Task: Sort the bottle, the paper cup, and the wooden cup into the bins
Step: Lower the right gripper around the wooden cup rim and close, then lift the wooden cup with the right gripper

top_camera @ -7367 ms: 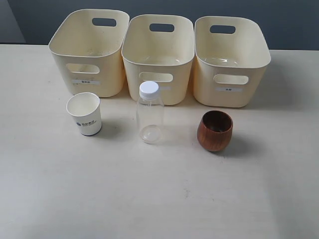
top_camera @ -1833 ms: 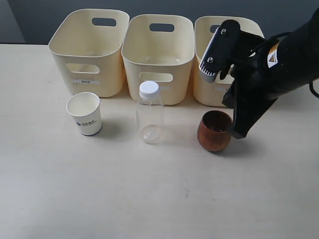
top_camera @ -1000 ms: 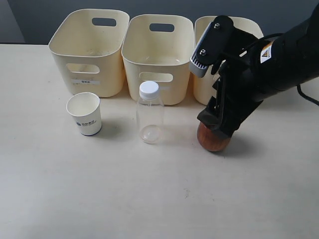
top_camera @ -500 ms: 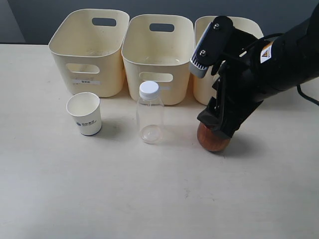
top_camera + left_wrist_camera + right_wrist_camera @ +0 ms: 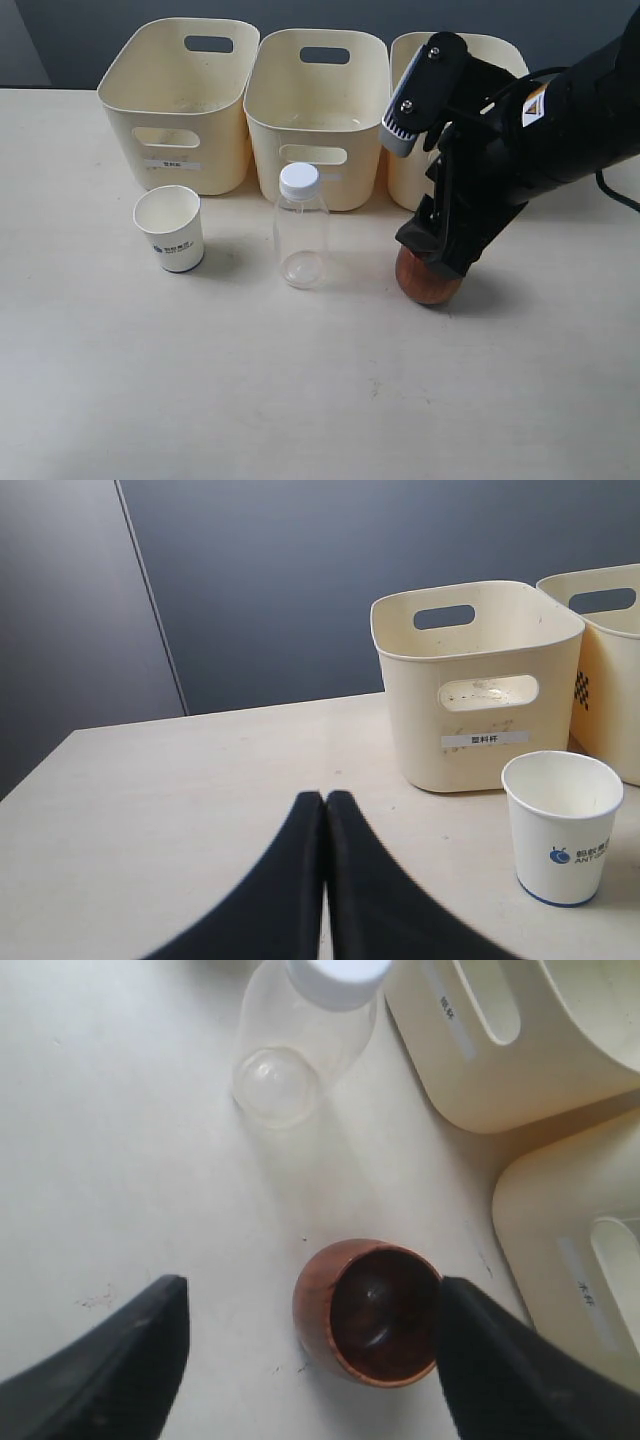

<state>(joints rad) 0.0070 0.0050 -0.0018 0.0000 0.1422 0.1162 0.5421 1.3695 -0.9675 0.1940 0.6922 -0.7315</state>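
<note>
Bins (image 5: pixel 365 160): three matching cream plastic tubs with rounded corners and cut-out handle slots, side by side along the far part of the pale table (image 5: pixel 300 400). The left bin (image 5: pixel 215 150) and the middle bin (image 5: pixel 262 150) are in full view. The right bin (image 5: pixel 403 185) is mostly hidden behind the arm.
Right arm (image 5: pixel 550 120): black, reaching in from the right of the exterior view and angled down in front of the right bin.
Bottle (image 5: pixel 300 235): clear plastic with a white screw cap (image 5: pixel 299 180), upright on the table just in front of the middle bin, between the two cups.
Paper cup (image 5: pixel 170 228): white with a dark printed logo and a dark base rim, upright and mouth up, in front of the left bin, well apart from the bottle.
Wooden cup (image 5: pixel 430 285): squat, rounded, reddish-brown, upright on the table in front of the right bin; the arm covers its upper part in the exterior view.
Right gripper (image 5: pixel 310 1300): spread wide, its two dark fingers pointing down toward the wooden cup. Both fingers are still well above the cup. It grips nothing.
Left gripper (image 5: pixel 325 800): its two dark fingers pressed together with nothing between them, well above the table, some way from the paper cup and the left bin.
</note>
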